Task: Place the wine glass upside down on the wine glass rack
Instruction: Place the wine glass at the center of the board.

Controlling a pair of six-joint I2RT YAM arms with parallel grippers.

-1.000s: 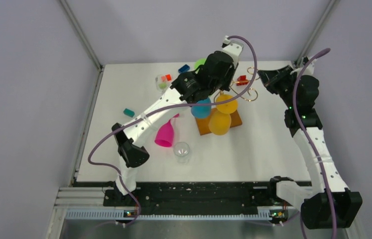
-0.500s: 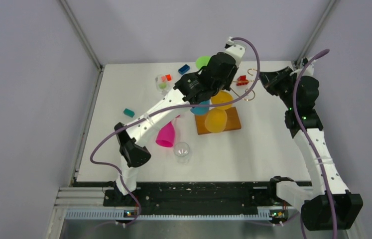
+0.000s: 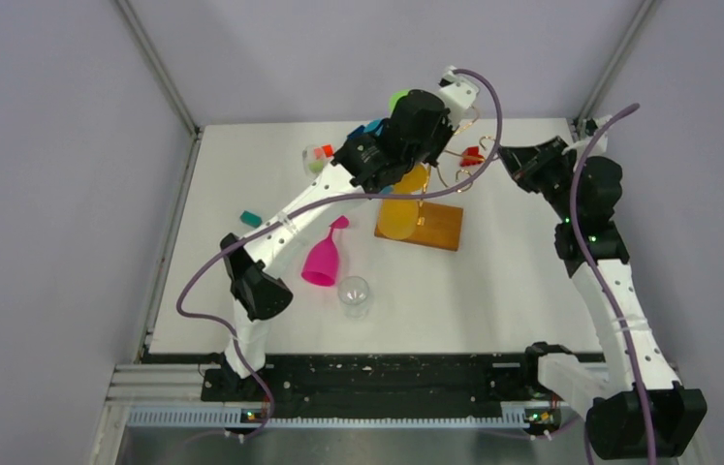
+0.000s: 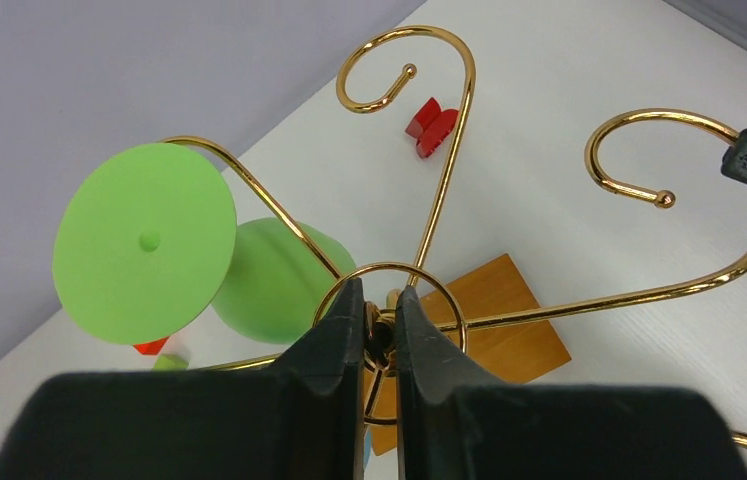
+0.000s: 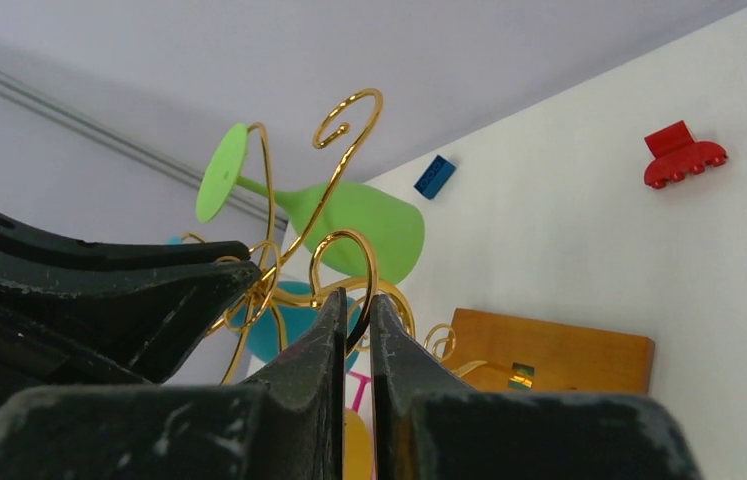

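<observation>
The wine glass rack (image 4: 429, 215) is a gold wire stand on a rectangular wooden base (image 3: 432, 231). My left gripper (image 4: 379, 300) is shut on the hub at its top, where the curled arms meet. My right gripper (image 5: 353, 305) is shut on one curled arm (image 5: 367, 262). A green wine glass (image 4: 269, 280) hangs upside down from an arm, its foot (image 4: 144, 242) up. A teal glass (image 5: 284, 325) and a yellow glass (image 3: 401, 213) hang there too. A pink wine glass (image 3: 322, 260) lies on its side on the table, with a clear wine glass (image 3: 354, 294) beside it.
Another clear glass (image 3: 317, 158) stands at the back left near small red and green blocks. A red clip (image 5: 684, 155) lies behind the rack, a blue brick (image 5: 435, 176) at the back and a teal block (image 3: 251, 219) at the left. Frame posts rise at the back corners.
My left gripper has shut on the rack's hub and moved toward the back. The rack's top and hanging glasses swung that way, and the wooden base turned and shifted.
</observation>
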